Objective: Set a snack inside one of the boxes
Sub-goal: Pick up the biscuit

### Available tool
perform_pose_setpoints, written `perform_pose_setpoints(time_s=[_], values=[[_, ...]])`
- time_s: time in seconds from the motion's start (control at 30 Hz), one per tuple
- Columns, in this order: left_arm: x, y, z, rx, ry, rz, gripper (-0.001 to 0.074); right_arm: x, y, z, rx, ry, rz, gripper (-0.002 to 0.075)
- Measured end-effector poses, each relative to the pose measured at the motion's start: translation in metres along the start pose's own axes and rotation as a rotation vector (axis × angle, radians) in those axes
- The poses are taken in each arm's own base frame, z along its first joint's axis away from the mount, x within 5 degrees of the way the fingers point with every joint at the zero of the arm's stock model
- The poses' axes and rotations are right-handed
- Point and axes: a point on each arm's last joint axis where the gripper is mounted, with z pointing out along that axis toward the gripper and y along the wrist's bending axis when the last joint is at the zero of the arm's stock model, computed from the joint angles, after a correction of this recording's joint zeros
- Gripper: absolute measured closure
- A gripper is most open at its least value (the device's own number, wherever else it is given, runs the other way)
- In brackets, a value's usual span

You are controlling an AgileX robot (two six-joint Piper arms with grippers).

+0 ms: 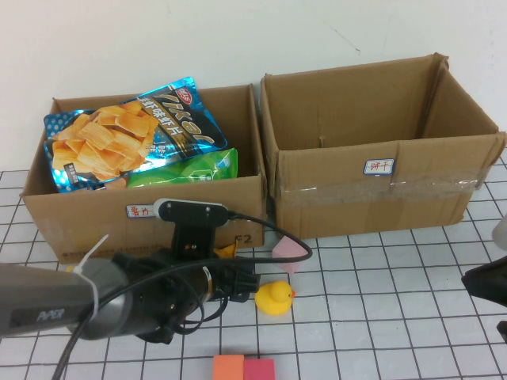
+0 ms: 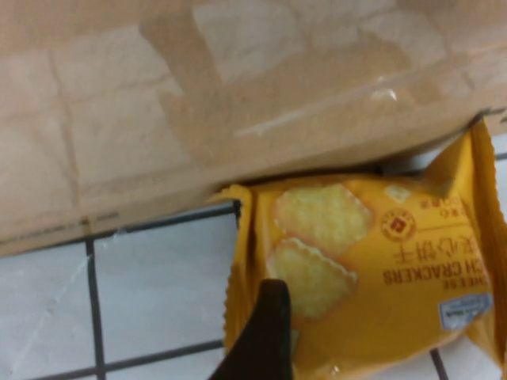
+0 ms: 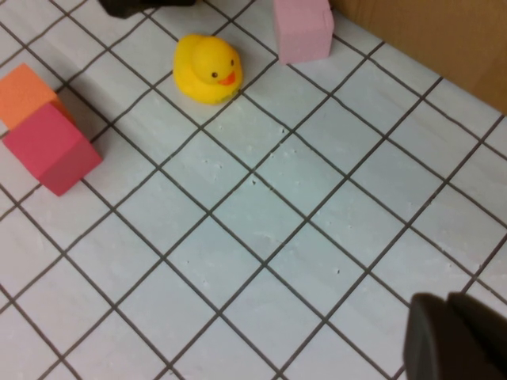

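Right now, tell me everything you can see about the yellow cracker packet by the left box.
The cracker packet is a glossy yellow plastic wrapper printed with two scalloped crackers, a red round seal and "cheese crackers". It looks sealed and lies flat on the gridded table, one edge against the front wall of the left box. The left hand hovers over it, open, one dark finger crossing its near edge.
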Motion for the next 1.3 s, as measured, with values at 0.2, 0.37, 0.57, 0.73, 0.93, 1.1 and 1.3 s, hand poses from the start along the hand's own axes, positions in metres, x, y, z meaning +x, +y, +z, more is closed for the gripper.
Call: perform_pose_setpoints(time_s=[0.2,0.37,0.57,0.73,0.93,1.1,1.3], values=[[0.002,0.000,0.005,-0.010,0.007,0.003,0.0112,0.000,0.000,0.000,-0.002,0.001,0.000,0.0727],[0.003,0.000,0.005,-0.010,0.009,0.004,0.0217,0.000,0.000,0.000,-0.003,0.002,0.000,0.0727],[0.003,0.000,0.005,-0.010,0.009,0.004,0.0412,0.000,0.000,0.000,-0.004,0.001,0.001,0.0727],[0.001,-0.001,0.003,-0.003,0.007,-0.001,0.0507,0.000,0.000,0.000,-0.004,0.001,0.001,0.0727],[-0.012,-0.003,-0.015,0.042,-0.022,-0.077,0.0532,0.000,0.000,0.000,-0.004,0.001,0.001,0.0727],[-0.027,-0.008,-0.039,0.122,-0.058,-0.142,0.0535,0.000,0.000,0.000,-0.004,0.001,0.001,0.0727],[-0.026,-0.013,-0.041,0.184,-0.030,-0.145,0.0532,0.000,0.000,0.000,-0.004,0.001,0.001,0.0727]])
